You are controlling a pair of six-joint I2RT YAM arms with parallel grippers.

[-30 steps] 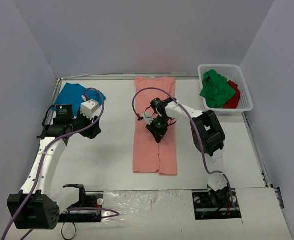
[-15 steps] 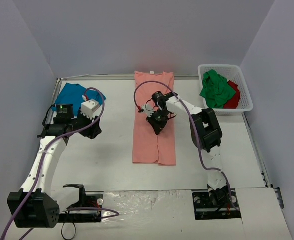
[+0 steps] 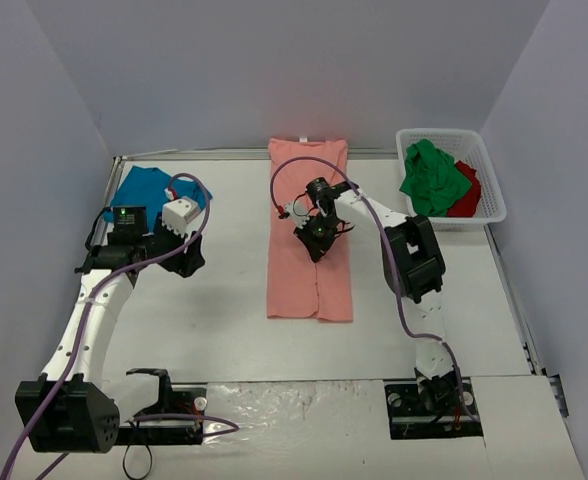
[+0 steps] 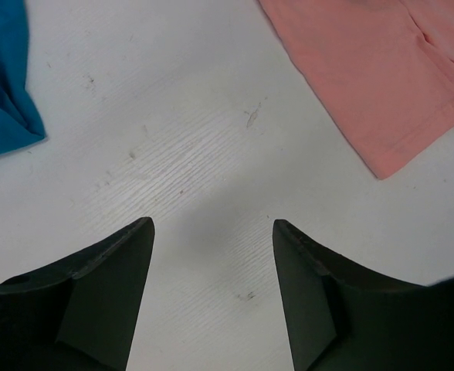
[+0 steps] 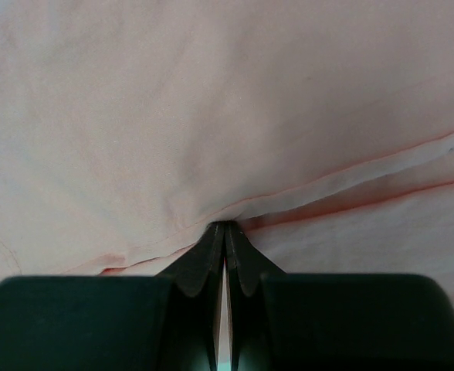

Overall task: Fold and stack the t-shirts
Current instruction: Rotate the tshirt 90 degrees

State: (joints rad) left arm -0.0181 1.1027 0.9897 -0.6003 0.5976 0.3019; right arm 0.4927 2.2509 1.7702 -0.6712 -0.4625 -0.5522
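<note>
Grey-lilac walls close on three sides a wide white table, and the two arms are fixed at its near edge.

On the middle of this table lies the biggest thing, the salmon-pink soft cloth t-shirt. It is folded into a long narrow strip. Its long axis runs from the far edge of the table straight toward the arm bases, and the far end touches the back border.

At the far right stands a white plastic mesh basket with a crumpled green cloth t-shirt on top and a red cloth t-shirt partly under it. At the far left corner a teal-blue cloth t-shirt lies flat, well apart from the pink strip.

The right gripper is down on the near half of the pink strip. Its jaws are pressed together, and the cloth puckers toward the tips, so I judge it pinches a folded edge of this shirt.

The left gripper hangs over bare table between the teal shirt and the pink one, jaws spread and nothing between them. From it, the pink shirt lies to the right, and only a hem corner shows in its wrist view.

Because the strip is long from far to near, I think the coming fold must go across this axis, one end brought over the other. The right arm is the nearer one and has the cloth. The left would need to reach rightward to help.
</note>
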